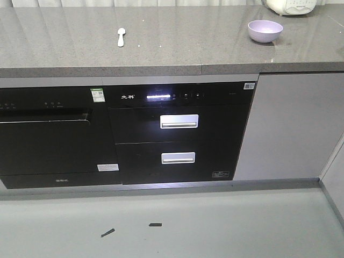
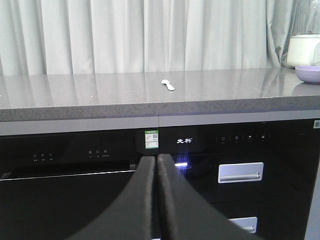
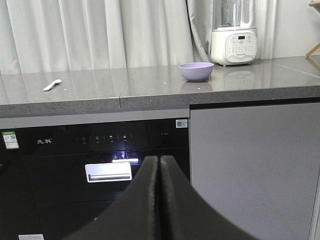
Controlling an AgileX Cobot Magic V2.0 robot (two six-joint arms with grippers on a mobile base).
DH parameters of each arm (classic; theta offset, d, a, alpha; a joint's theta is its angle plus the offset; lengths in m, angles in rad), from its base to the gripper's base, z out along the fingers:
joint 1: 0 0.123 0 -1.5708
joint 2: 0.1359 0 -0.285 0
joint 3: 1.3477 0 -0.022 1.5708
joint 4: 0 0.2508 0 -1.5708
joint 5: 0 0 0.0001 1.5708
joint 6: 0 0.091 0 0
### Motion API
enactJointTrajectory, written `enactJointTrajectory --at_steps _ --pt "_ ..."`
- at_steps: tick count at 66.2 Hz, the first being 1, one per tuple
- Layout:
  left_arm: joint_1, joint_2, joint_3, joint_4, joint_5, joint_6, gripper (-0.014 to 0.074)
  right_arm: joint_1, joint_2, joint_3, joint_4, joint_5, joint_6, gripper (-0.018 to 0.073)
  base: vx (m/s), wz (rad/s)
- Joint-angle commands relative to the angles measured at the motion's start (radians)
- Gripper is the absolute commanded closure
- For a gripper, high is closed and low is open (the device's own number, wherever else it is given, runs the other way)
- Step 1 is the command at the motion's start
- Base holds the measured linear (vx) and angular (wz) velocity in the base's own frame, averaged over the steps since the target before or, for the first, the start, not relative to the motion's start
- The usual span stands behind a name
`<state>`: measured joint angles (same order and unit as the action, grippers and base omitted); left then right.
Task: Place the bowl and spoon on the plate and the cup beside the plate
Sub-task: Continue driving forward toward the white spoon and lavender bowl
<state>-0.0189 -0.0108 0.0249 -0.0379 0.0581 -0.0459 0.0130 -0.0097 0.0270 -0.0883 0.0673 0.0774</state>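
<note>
A lavender bowl sits upright on the grey countertop at the right, also seen as the bowl and at the frame edge as the bowl. A pale spoon lies flat on the counter left of centre, scoop away from the edge; it shows as the spoon and the spoon. My left gripper is shut with nothing in it, low in front of the black appliances. My right gripper is shut too, equally low. The plate and the cup are out of view.
Below the counter are a black dishwasher and a black drawer unit with silver handles. A white blender stands at the counter's back right. White curtains hang behind. Two small dark scraps lie on the floor.
</note>
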Motion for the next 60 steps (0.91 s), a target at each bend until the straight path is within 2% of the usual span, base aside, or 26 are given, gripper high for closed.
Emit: enactJointTrajectory --at_steps 1,60 --pt "0.0 0.004 0.03 -0.001 -0.068 -0.005 0.0602 -0.006 0.006 0.016 -0.011 -0.076 -0.009 0.0564 0.04 0.0" --pt "0.0 0.004 0.03 -0.001 -0.068 -0.005 0.0602 -0.006 0.006 0.016 -0.011 -0.076 -0.009 0.0564 0.04 0.0"
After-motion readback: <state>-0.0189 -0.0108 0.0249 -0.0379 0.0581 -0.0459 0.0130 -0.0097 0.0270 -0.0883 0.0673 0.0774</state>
